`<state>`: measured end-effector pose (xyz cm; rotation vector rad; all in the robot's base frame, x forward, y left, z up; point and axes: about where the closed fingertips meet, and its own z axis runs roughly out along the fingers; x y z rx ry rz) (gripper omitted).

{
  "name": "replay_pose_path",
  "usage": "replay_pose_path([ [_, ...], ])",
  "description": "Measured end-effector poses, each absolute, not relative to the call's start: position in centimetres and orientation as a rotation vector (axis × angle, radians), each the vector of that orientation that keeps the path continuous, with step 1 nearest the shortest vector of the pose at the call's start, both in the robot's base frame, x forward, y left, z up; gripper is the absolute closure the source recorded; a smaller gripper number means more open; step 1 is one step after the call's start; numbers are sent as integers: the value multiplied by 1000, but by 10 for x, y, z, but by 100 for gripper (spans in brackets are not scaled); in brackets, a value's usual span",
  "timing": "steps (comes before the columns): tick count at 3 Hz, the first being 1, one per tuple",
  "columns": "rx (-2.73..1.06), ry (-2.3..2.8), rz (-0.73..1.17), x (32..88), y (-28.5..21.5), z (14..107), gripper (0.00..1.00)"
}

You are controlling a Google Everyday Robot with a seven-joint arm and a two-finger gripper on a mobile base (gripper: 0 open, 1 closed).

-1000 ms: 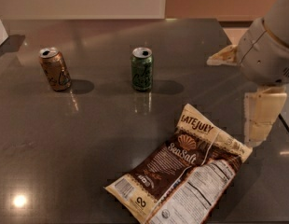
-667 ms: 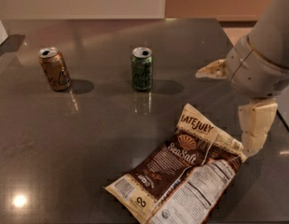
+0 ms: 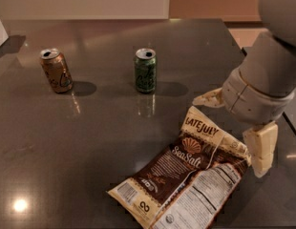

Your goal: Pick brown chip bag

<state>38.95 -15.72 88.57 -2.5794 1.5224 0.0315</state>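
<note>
Gripper: The gripper (image 3: 228,136) is at the right of the table (image 3: 105,142), low over the far end of the bag (image 3: 186,180). It is spread wide and nothing is held.
Fingers: One finger (image 3: 210,98) is pointed left, just beyond the lettered end. The other is hung down past the bag's right edge. Contact with the bag cannot be confirmed.
Bag position: The bag is laid flat on the table, front right, well apart from the brown can (image 3: 56,70) and the green can (image 3: 145,70).
Long axis: The axis is run diagonally, from near-left to far-right.
Heading: The "Late July" cream end is turned far-right, toward the gripper. The opposite cream end is turned near-left. The nutrition panel is shown face up along the near-right side.
Step in hand: This is judged to be alignment for the grasp, with closure not yet made.
Method advised: The jaws should be set across the short width, square to the diagonal axis. A raised fold near the lettered end is to be preferred to flat film. Descent should be stopped short of pressing the bag down, and closure made only once material is straddled by both fingers.
Risks noted: The crinkly film may be slipped from a shallow pinch. The bag may be pushed along the smooth table if one finger lands first.
</note>
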Motion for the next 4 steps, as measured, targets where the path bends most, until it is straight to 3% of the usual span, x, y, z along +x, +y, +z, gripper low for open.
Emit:
replay_pose_path([
  [3, -2677, 1440, 66, 376, -147, 846, 0],
  [4, -2669, 1442, 65, 374, -142, 840, 17],
])
